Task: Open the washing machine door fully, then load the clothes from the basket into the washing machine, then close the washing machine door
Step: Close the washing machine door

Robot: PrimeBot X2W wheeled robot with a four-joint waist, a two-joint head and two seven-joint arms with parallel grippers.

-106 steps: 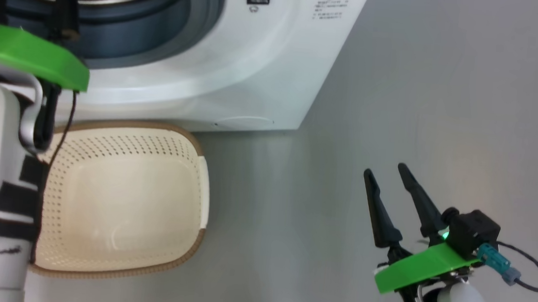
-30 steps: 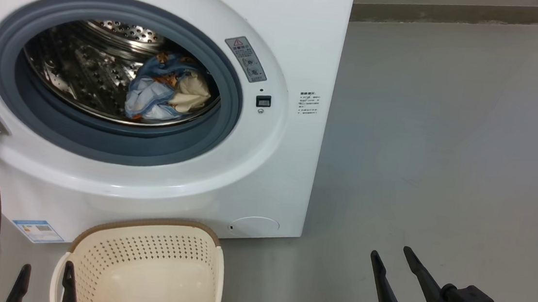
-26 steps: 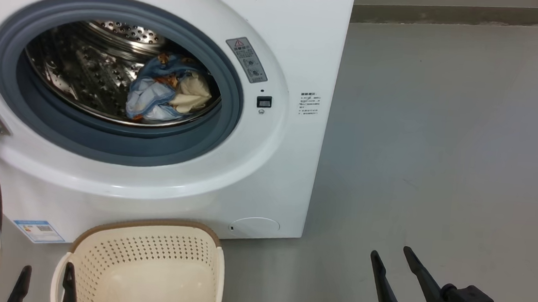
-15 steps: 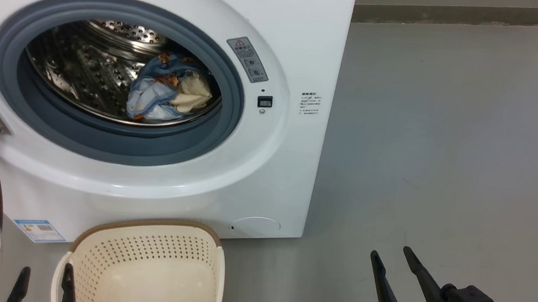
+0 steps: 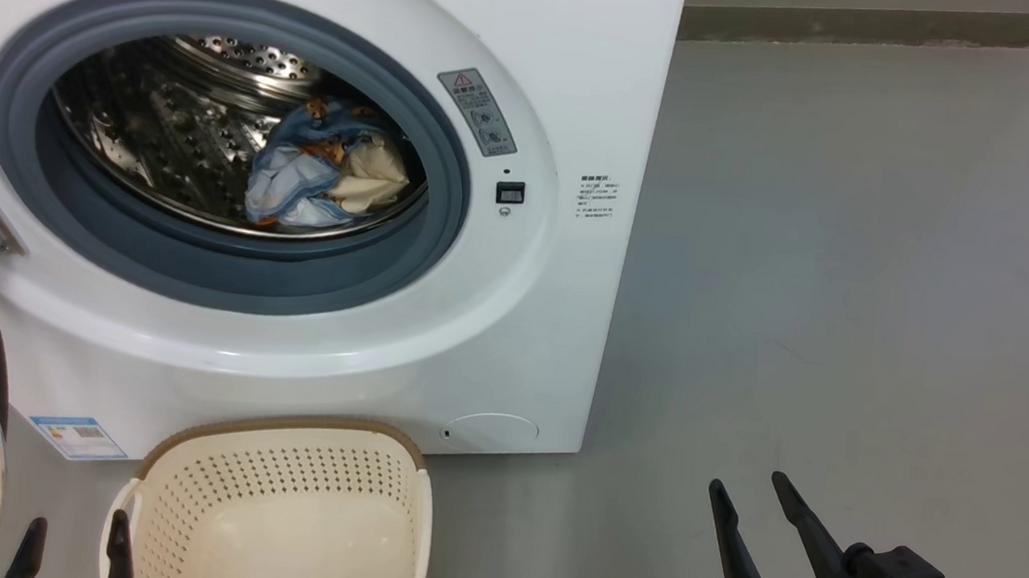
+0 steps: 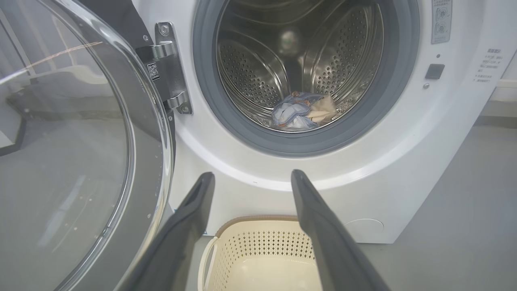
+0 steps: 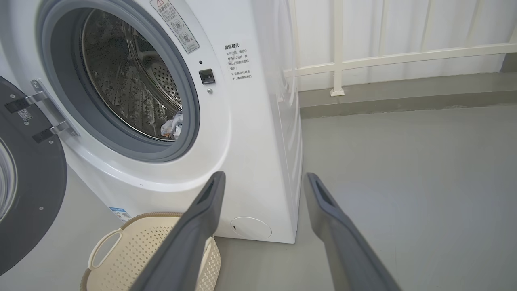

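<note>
Pincers, two. Your left pincer [image 6: 252, 176]: released, fingers spread wide, nothing between them. It hangs low just beside the open door and above the basket's near rim. Your right pincer [image 5: 749, 485]: likewise released and empty, over bare floor [image 5: 852, 263], well apart from the machine.

Item: the clothes [image 5: 320, 174]. Blue and cream bundle at the bottom front of the drum [image 5: 147, 126], behind the grey rubber ring [image 5: 227, 278] as far as can be seen.

Item: the basket [image 5: 279, 424]. On the floor, close against the foot of the washing machine [image 5: 572, 52]; nothing visible inside.

Item: the washing machine door [image 6: 60, 161]. Swung wide on its hinge [image 6: 169, 64] at the left of the opening.

Step in hand, as judged: loading looks done and closing remains.

Handling notes:
- Use your left pincer, which is the nearer one.
- Set a finger's flat behind the black rim at the edge farthest from the hinge, not on the glass bulge.
- Sweep in an arc about the hinge rather than pushing straight.
- Check that no fabric lies on the ring before contact.
- Finish with a firm press opposite the hinge so the latch catches.
- Watch the basket's rim under the sweep; whether the door clears it cannot be told.
</note>
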